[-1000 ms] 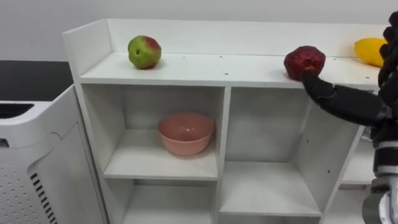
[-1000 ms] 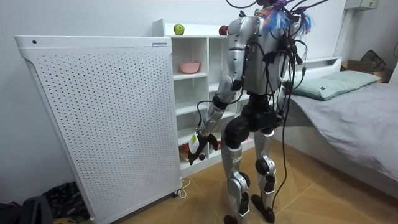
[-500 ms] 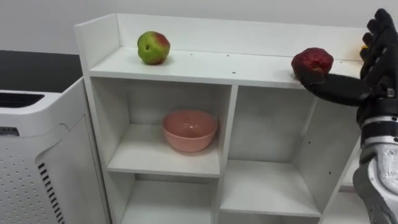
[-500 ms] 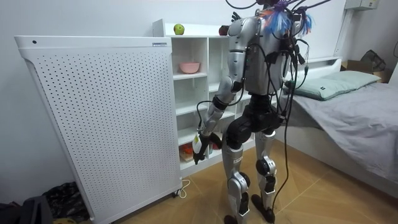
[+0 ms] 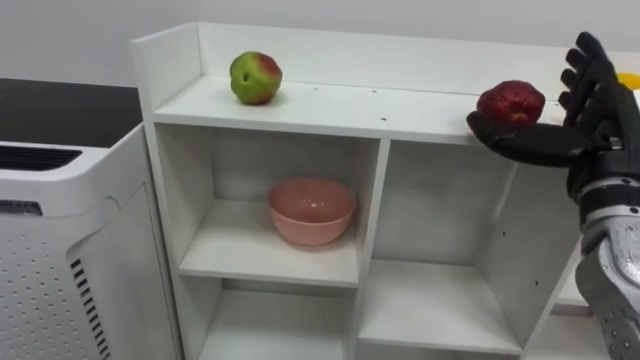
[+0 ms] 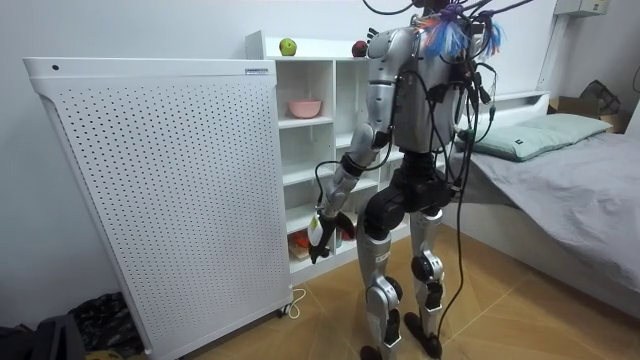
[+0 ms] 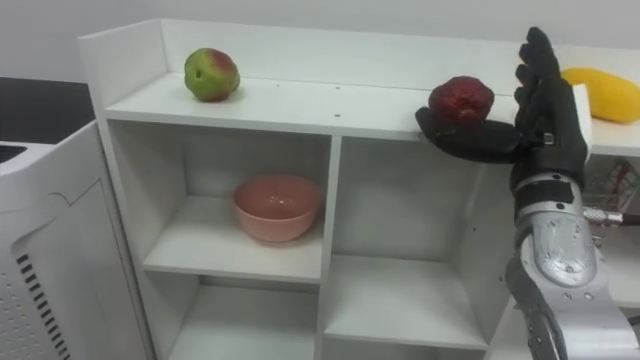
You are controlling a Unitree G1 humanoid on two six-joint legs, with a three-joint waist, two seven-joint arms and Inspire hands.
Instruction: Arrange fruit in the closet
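Red, bumpy round fruit (image 5: 511,103) sits beside the right hand (image 5: 596,125).

Shelf top (image 5: 350,100) bare between green apple (image 5: 255,78) and red fruit (image 5: 511,103), pink bowl (image 5: 311,210) in cubby (image 5: 262,158)

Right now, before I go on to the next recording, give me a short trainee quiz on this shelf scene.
1. Fill in: the green-red apple lies on the top board of the white shelf unit, toward its ___ end.
2. True or false: the pink bowl stands on the top board.
3. Which fruit is right beside the right hand? A the apple; B the dark red fruit; C the yellow fruit.
Key: 1 left; 2 false, it stands in the upper left compartment; 3 B.
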